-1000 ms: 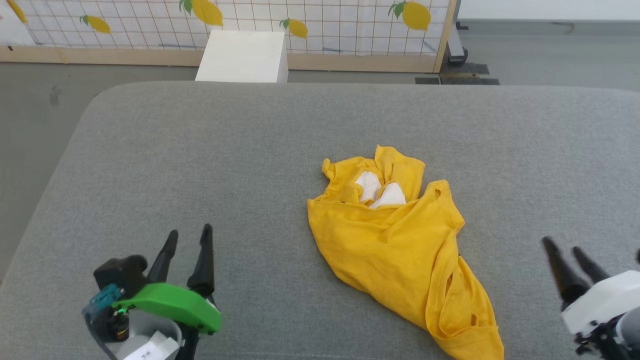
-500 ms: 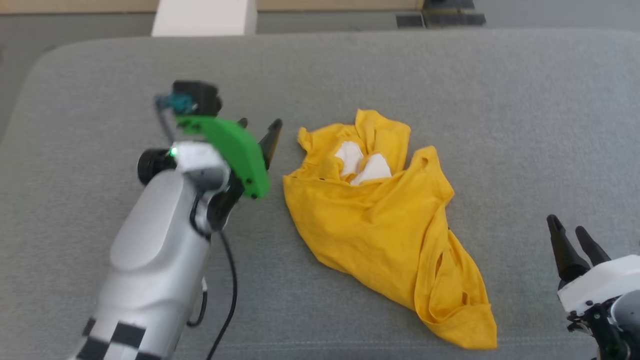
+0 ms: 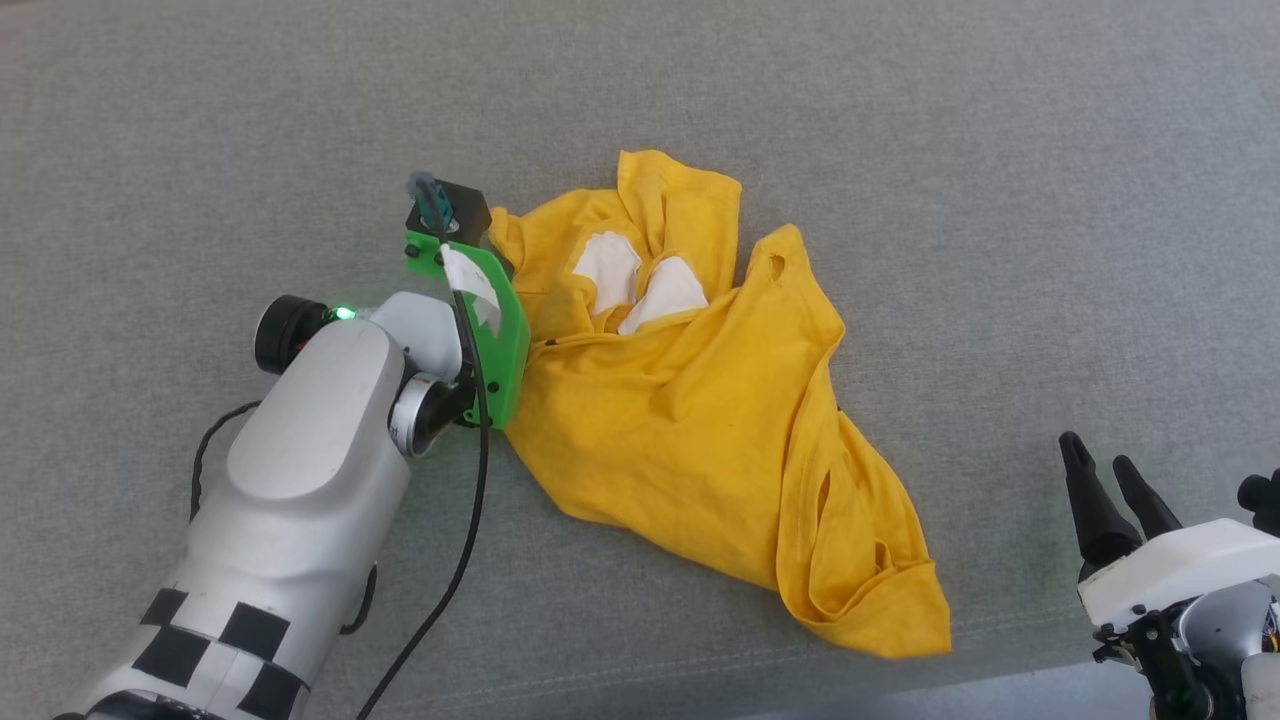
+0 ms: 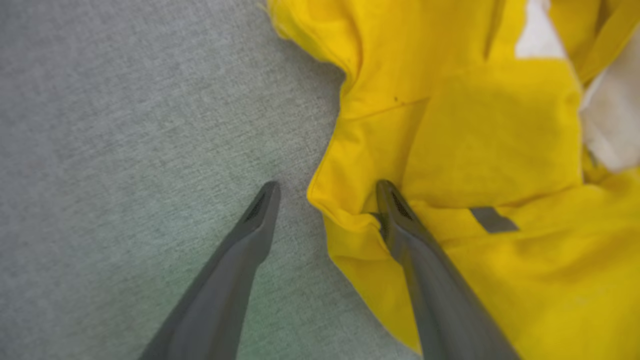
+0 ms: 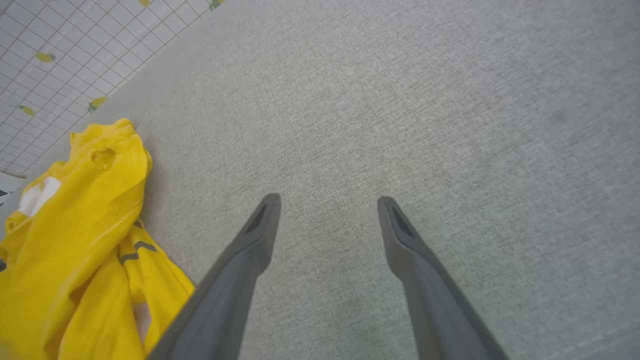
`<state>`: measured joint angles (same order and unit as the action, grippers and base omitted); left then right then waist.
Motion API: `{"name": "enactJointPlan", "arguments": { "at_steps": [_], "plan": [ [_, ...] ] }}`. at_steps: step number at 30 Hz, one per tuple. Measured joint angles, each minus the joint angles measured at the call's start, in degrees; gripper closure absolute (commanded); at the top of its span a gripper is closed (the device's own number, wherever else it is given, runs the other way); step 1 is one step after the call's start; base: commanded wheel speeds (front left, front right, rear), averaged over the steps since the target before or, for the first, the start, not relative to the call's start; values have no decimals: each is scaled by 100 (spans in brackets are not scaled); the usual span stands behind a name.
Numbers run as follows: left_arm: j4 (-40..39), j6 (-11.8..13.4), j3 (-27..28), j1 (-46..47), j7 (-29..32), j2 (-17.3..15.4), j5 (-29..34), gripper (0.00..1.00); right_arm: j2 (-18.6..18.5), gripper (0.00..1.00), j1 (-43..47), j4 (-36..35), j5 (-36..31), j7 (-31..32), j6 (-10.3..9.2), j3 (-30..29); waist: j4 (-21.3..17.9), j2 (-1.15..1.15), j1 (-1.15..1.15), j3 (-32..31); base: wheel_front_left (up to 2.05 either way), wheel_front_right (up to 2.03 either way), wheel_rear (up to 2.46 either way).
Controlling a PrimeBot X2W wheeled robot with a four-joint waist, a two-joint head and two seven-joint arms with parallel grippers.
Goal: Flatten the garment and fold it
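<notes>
The yellow T-shirt (image 3: 700,420) lies crumpled on the grey cushion (image 3: 950,130). The left gripper (image 4: 325,192) straddles a fold at its left edge, fingers wide, seemingly placed to pinch and spread it; the right gripper (image 3: 1097,452) waits near right, wide open, empty.

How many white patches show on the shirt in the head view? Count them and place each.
2. One white patch lies in the crumpled far part of the garment; the second white patch sits beside it, across a fold. Folds may hide more.

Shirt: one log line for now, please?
shirt: crumpled, unfolded | left gripper: open, astride shirt edge | right gripper: open, off shirt
</notes>
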<state>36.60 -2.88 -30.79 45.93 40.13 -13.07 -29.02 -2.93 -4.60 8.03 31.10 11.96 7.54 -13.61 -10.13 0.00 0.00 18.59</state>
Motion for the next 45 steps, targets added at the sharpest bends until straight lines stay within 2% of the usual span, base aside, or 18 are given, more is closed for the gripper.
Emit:
{"name": "enactJointPlan", "arguments": {
  "at_steps": [1, 2, 3, 7, 11, 16, 18, 21, 25, 29, 32, 33, 34, 38, 40, 45],
  "plan": [
    [-29, -32, -19, 19, 42, -16, -21, 30, 0, 0, 1, 40, 16, -44, 0, -10, -23, 0, 0, 45, 0, 0, 0],
    [-60, -67, -27, 26, 43, -24, -25, 82, -1, 0, 1, 67, 15, -47, 0, -15, -30, 0, 0, 68, 0, 0, 0],
    [-91, -88, -3, 23, 2, -13, -81, 100, -1, 0, 1, 102, 11, -53, 0, -23, -25, 0, 0, 83, 0, 0, 0],
    [-140, -167, 177, -19, -424, 202, -341, 100, 0, 0, -2, 198, -21, -73, 0, -32, 47, 0, 0, 52, 0, 0, 0],
    [-292, -125, 681, -38, -1109, 474, -780, 100, 0, 0, -1, 281, -154, -33, 0, -137, 186, 0, 0, -80, 0, 0, 0],
    [-700, 19, 1338, -57, -1786, 468, -1191, 100, 0, 0, 34, 355, -261, 123, 0, -331, 465, 0, 0, -342, 0, 0, 0],
    [-905, 129, 1530, -196, -1959, 370, -1251, 100, -4, 0, 81, 376, -293, 200, 0, -390, 634, 0, 0, -476, 0, 0, 0],
    [-1113, 372, 1782, -762, -2063, 101, -1288, 100, 0, 0, 118, 391, -294, 278, 0, -408, 869, 0, 0, -673, 0, 0, 0],
    [-1329, 778, 2073, -2007, -2045, -143, -1438, 100, 4, 0, 119, 403, -292, 374, 0, -355, 1149, 0, 0, -940, 0, 0, 0],
    [-1425, 958, 2016, -3216, -1741, -54, -1672, 100, 3, 0, 132, 435, -291, 419, 0, -321, 1371, 0, 0, -1158, 0, 0, 0],
    [-1484, 1010, 1957, -3691, -1604, 109, -1819, 100, 7, 0, 144, 471, -293, 438, 0, -300, 1480, 0, 0, -1290, 0, 0, 0],
    [-1539, 1018, 1997, -3744, -1666, 149, -1866, 75, 4, 0, 145, 472, -318, 457, 0, -289, 1515, 0, 0, -1327, 0, 0, 0],
    [-1604, 1017, 2062, -3755, -1731, 169, -1924, 0, 4, 0, 146, 474, -342, 477, 0, -283, 1535, 0, 0, -1357, 0, 0, 0],
    [-2070, 994, 2414, -3708, -2285, 137, -1973, 0, 4, 0, 146, 445, -411, 568, 0, -278, 1622, 0, 0, -1465, 0, 0, 0],
    [-2353, 873, 2564, -3669, -2861, -27, -1802, 0, 5, 0, 138, 401, -466, 627, 0, -242, 1657, 0, 0, -1497, 0, 0, 0],
    [-2700, 672, 2617, -3648, -4634, -481, -691, 0, 4, 0, -89, 358, -690, 867, 0, -53, 1703, 0, 0, -1469, 0, 0, 0]
  ]
}}
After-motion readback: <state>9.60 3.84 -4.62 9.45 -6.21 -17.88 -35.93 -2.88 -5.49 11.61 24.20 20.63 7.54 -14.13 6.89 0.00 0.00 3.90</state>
